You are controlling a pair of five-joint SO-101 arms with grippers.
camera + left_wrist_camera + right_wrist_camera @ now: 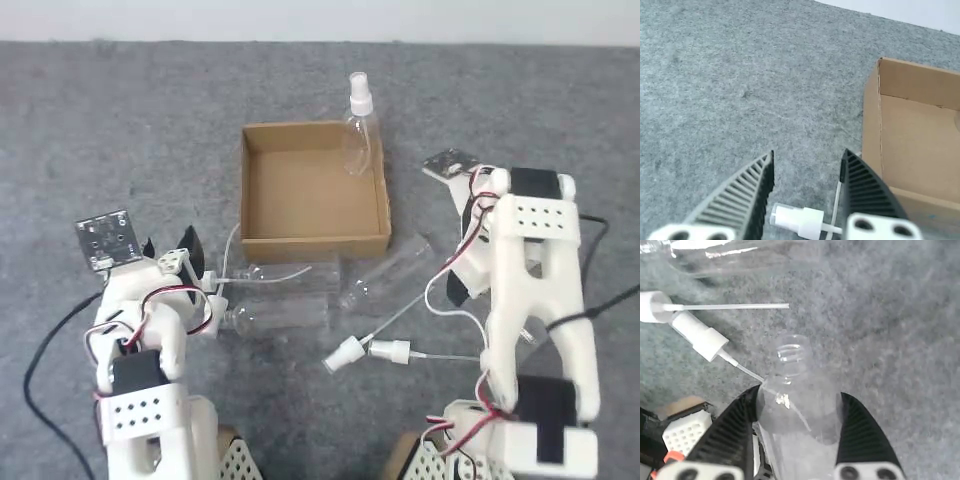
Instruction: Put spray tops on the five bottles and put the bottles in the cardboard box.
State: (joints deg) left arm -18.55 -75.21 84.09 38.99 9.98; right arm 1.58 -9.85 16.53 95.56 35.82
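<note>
Left gripper (808, 151) is raised above the grey felt table top (120, 120), near the front left corner of the open brown cardboard box (312, 246). Its fingers are spread, and a white plastic spray top with a thin dip tube (799, 220) lies on the felt below them. The left finger doesn't touch it. Can't tell if the right finger does.

Right gripper (800, 391) is pinching a clear plastic bottle with an open neck (797, 420), one finger on each side of its shoulder.

On the felt between the arms, a second white spray top (345, 353) and a third white spray top (390, 350) lie just beside each other.

Three more clear uncapped bottles lie on their sides in front of the box:
- first lying bottle (295, 275), just beside the front wall
- second lying bottle (285, 312), nearer the arms, neck toward the left gripper
- third lying bottle (392, 268), diagonal, off the front right corner

A clear bottle with a white spray top fitted (358, 135) is at the box's far right corner, overlapping the right wall. Can't tell whether it's inside or outside.
</note>
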